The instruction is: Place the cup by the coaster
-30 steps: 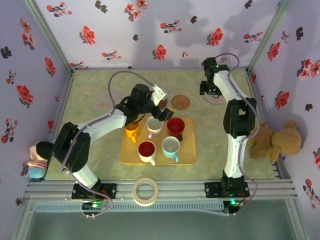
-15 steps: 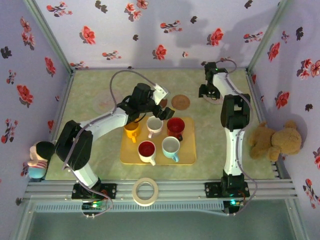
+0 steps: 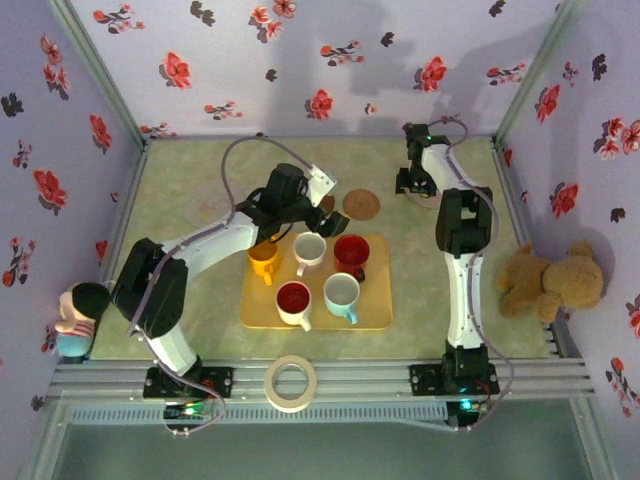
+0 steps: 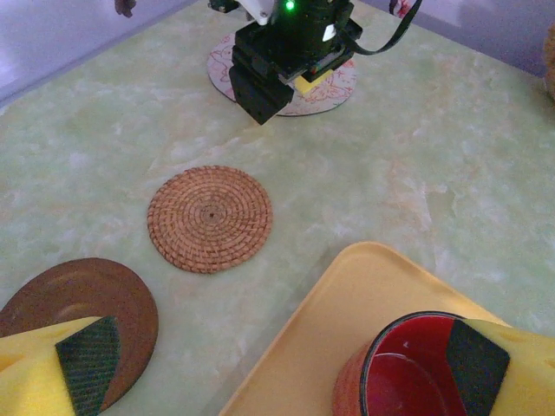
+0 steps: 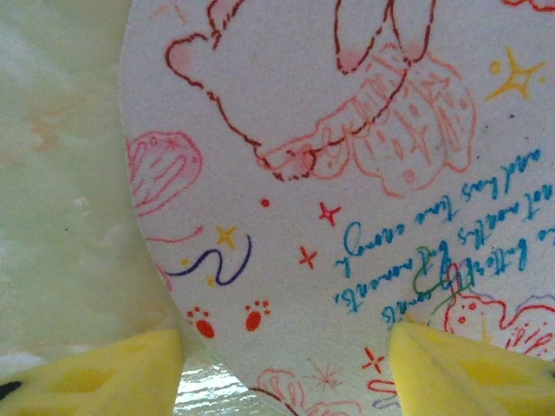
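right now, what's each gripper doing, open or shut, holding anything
Left gripper: open, holding nothing, beside the glossy red cup.
Right gripper: open, holding nothing, over the round white printed coaster.

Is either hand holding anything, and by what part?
Nothing held: left hand open near the red cup, right hand open above the printed coaster.

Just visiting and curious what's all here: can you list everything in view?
Tray: one, yellow, table centre.
Cups: five, on the tray: yellow cup, white cup, red cup, red-lined cup, pale cup.
Coasters: four, beyond the tray: woven coaster, dark brown coaster, printed coaster, faint pale coaster far left.
Tape roll: one, cream, near rail.
Teddy bear: one, tan, right edge.
Plush doll: one, dark-capped, left edge.
Left gripper: one, yellow-fingered, open, at tray's far edge.
Right gripper: one, yellow-fingered, open, over printed coaster.
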Robot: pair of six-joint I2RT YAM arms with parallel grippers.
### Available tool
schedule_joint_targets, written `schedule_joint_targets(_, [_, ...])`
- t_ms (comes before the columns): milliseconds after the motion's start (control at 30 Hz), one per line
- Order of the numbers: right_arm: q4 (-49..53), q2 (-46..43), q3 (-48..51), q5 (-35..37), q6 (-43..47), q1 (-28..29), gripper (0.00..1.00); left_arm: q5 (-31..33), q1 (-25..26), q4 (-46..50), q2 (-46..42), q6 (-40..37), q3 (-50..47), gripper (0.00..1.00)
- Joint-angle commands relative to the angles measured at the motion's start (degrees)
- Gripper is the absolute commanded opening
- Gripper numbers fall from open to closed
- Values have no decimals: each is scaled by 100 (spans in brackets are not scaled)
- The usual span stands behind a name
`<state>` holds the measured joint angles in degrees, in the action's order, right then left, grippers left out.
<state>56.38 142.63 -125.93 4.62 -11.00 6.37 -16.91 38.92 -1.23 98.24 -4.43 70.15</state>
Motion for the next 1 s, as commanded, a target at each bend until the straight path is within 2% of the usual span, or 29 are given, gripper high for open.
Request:
schedule_joint_targets(0, [316, 326, -131, 288, -78, -103, 63, 94, 37, 105, 88, -41, 217, 100])
schedule_joint_targets(400, [269, -7, 222, 416, -70, -198, 36, 91, 48, 159, 230, 21, 376, 100])
schedule_joint_targets(667, [211, -335, 505, 482, -60, -216, 27, 158, 51, 150, 192, 12, 359, 100])
schedule_joint_targets(967, [200, -698, 736, 399, -8, -218, 12, 168, 66, 150, 170, -12, 317, 100])
